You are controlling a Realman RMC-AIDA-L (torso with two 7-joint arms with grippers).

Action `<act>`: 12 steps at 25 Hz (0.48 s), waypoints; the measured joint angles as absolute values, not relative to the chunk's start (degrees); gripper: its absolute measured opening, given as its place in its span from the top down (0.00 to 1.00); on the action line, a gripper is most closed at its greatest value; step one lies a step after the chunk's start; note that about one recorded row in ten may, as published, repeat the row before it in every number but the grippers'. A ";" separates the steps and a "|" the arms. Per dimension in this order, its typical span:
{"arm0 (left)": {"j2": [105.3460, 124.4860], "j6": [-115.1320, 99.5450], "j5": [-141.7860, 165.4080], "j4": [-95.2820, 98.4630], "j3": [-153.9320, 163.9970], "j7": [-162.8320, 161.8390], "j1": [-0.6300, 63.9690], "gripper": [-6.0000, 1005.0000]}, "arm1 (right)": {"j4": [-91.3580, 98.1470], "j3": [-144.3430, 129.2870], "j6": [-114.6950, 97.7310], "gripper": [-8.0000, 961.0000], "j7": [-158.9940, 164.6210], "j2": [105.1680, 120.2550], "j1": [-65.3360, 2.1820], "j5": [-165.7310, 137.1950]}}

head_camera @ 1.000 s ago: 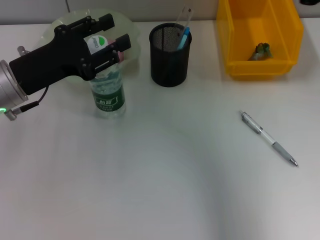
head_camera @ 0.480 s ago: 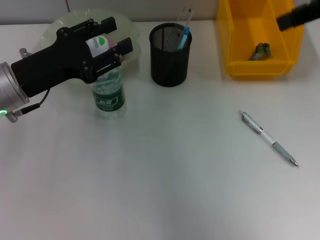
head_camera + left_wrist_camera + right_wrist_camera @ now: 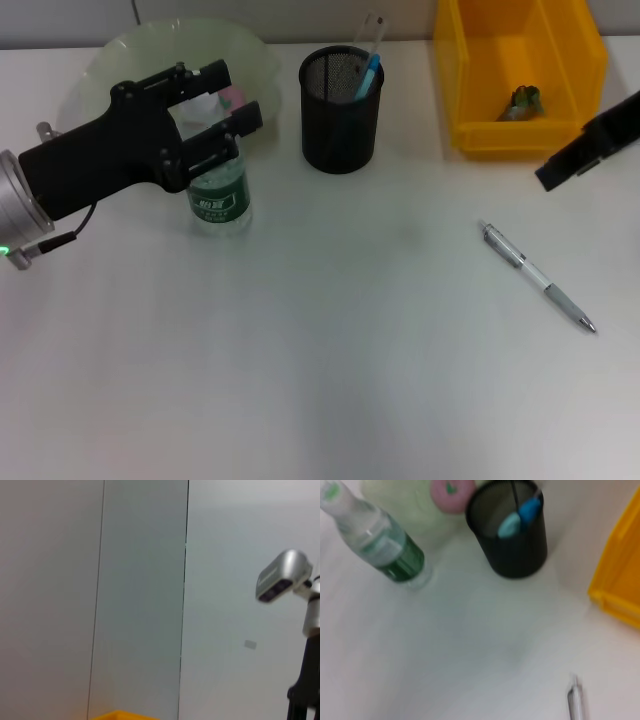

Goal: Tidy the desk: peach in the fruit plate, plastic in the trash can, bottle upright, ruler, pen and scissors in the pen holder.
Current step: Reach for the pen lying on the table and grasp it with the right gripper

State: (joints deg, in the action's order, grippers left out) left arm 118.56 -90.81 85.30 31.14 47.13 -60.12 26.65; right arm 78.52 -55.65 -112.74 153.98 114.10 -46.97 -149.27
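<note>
Standing upright near the desk's far left corner, a clear plastic bottle with a green label (image 3: 219, 195) sits partly under the left end effector (image 3: 227, 103), whose black fingers are spread apart above the bottle's top, holding nothing. Just behind the bottle, at the far edge, lies a pale green round fruit plate (image 3: 120, 52) with a pink peach (image 3: 232, 95) on it. A black mesh cylindrical pen holder (image 3: 341, 112) stands at the middle of the far edge, with a clear ruler (image 3: 371, 28) and blue-handled scissors (image 3: 367, 76) poking out. A yellow plastic bin serving as trash can (image 3: 520, 75) fills the far right corner, with a crumpled scrap of plastic (image 3: 523, 101) inside. A silver pen (image 3: 537, 276) lies flat near the right edge, well apart from the holder. The right end effector (image 3: 588, 153) enters from the right edge, between bin and pen; it is partly open.
</note>
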 joint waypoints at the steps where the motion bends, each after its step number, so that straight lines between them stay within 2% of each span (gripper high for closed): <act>1: 118.57 -91.33 85.12 30.57 47.65 -60.12 25.78 0.41 | 77.33 -56.21 -111.97 0.51 153.62 114.34 -47.01 -149.77; 12: 118.55 -92.42 85.44 29.19 47.78 -59.98 25.24 0.41 | 65.48 -66.31 -103.38 0.51 152.72 116.37 -49.15 -156.61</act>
State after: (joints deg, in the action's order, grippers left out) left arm 118.55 -92.42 85.44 29.19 47.78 -59.98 25.23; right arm 65.48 -66.31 -103.38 152.73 116.37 -49.15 -156.61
